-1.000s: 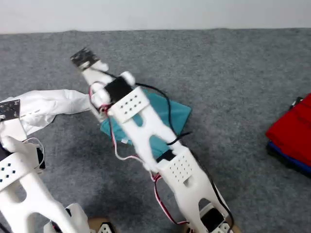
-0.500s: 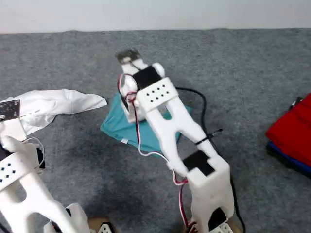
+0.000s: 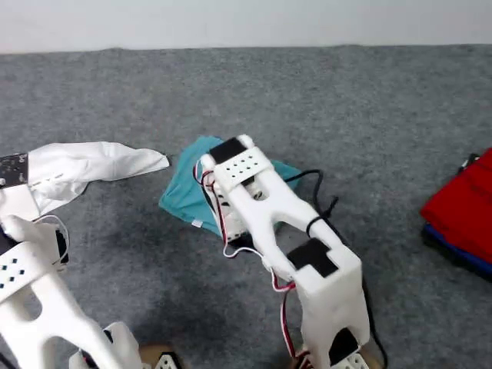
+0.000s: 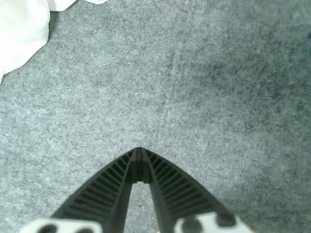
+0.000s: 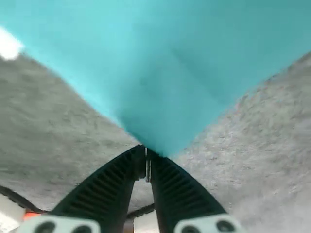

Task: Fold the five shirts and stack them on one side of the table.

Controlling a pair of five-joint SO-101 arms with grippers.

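Note:
A teal shirt (image 3: 184, 196) lies folded on the grey carpet at the middle of the table. The right arm (image 3: 254, 200) stands over its near edge and covers much of it. In the right wrist view my right gripper (image 5: 146, 153) is shut, its tips meeting a corner of the teal shirt (image 5: 160, 73); I cannot tell whether cloth is pinched. A white shirt (image 3: 84, 169) lies crumpled at the left. My left gripper (image 4: 141, 151) is shut over bare carpet, with the white shirt (image 4: 19, 29) off to one side.
A folded red shirt (image 3: 465, 204) lies on a blue one (image 3: 461, 257) at the right edge. The left arm (image 3: 31, 292) rises from the near left corner. A black cable (image 3: 311, 181) trails beside the right arm. Bare carpet stretches across the back.
The right arm swung from beside the white shirt's sleeve toward the right, then drew back and down over the teal shirt. The left arm kept still.

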